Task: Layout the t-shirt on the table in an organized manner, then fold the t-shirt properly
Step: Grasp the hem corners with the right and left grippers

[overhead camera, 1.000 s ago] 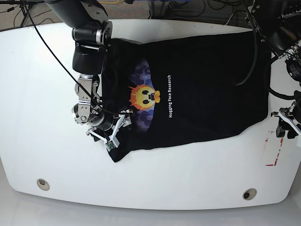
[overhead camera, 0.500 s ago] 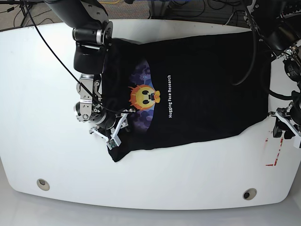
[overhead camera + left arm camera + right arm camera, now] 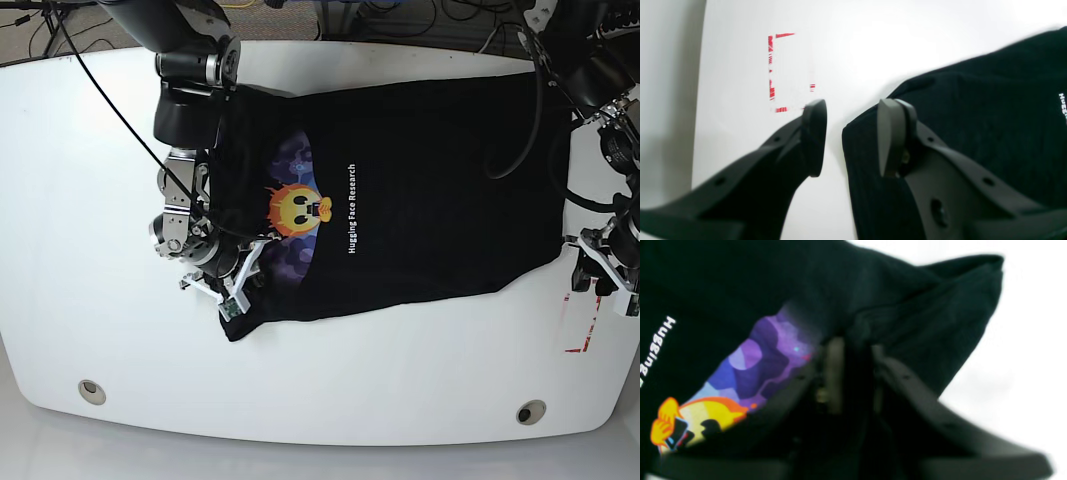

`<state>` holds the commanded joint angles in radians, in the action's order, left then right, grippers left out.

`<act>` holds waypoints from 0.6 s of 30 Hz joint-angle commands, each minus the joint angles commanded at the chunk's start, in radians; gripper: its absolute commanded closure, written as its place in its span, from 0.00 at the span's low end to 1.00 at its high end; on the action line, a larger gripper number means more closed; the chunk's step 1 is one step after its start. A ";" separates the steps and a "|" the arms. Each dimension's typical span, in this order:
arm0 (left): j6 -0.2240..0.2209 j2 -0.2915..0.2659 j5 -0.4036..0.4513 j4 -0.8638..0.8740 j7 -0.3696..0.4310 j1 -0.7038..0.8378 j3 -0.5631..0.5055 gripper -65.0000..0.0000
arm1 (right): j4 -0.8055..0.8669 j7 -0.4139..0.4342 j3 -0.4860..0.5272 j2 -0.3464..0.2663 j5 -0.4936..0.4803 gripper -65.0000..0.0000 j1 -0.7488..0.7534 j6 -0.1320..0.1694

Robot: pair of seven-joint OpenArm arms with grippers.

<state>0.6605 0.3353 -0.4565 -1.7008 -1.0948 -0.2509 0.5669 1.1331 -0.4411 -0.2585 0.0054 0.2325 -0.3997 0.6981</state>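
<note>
White table [image 3: 60, 200] fills the view, and the black t-shirt [image 3: 420, 190] lies spread flat across its middle. On the base view's left, my right gripper [image 3: 240, 285] is clamped on the shirt's corner. Far across, my left gripper [image 3: 850, 136] has its jaws apart over the shirt's other edge, beside red tape marks [image 3: 771, 70].

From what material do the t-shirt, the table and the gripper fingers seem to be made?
The t-shirt looks like soft black knit cloth, probably cotton: it folds and bunches, and the left wrist view shows fine ribs. The table seems a hard, smooth white top, maybe laminate: it gives a soft sheen. The left gripper has matte dark fingers, likely moulded or printed plastic.
</note>
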 joint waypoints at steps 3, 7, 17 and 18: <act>0.000 0.000 0.000 0.029 0.020 -0.002 -0.021 0.63 | 0.006 0.000 0.000 0.002 0.000 0.57 0.008 0.000; 0.000 0.000 0.000 0.054 0.021 -0.008 -0.023 0.63 | -0.002 0.000 0.000 0.002 0.000 0.57 0.008 0.000; 0.000 0.000 0.000 0.058 0.021 -0.009 -0.025 0.63 | -0.054 0.006 0.000 -0.008 0.000 0.79 0.002 0.000; 0.000 0.000 0.000 0.058 0.021 -0.009 -0.026 0.63 | -0.071 0.006 0.000 -0.020 0.000 0.87 0.000 0.000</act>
<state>0.6605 0.3353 -0.4565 -1.6425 -1.0733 -0.2601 0.5409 1.0625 -0.4350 -0.2585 -0.0146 0.2325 -0.3997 0.6981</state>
